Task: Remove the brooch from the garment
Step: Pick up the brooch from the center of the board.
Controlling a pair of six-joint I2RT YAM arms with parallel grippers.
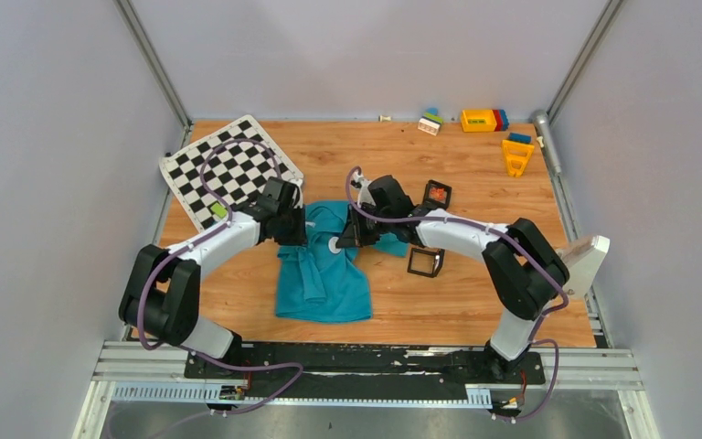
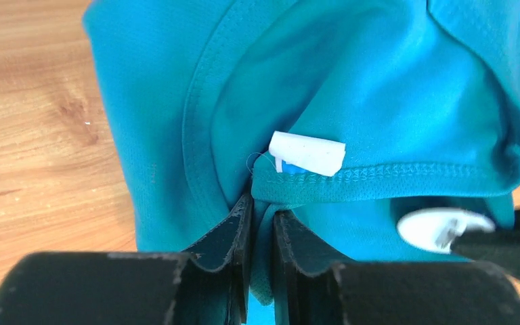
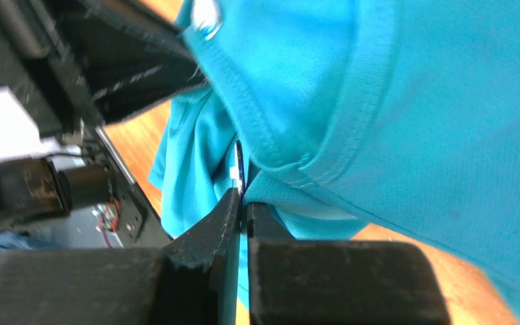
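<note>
Wooden table (image 1: 475,302): garment (image 1: 329,283), mat (image 1: 228,169) (boxes (image 1: 436,194) too)

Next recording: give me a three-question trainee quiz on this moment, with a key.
1. True or false: the left gripper is pinching the garment.
2. How many small black boxes show in the top view? A) one B) two C) four
3. Fill in: the right gripper is shut on the ____.
Key: 1 true; 2 B; 3 brooch.
</note>
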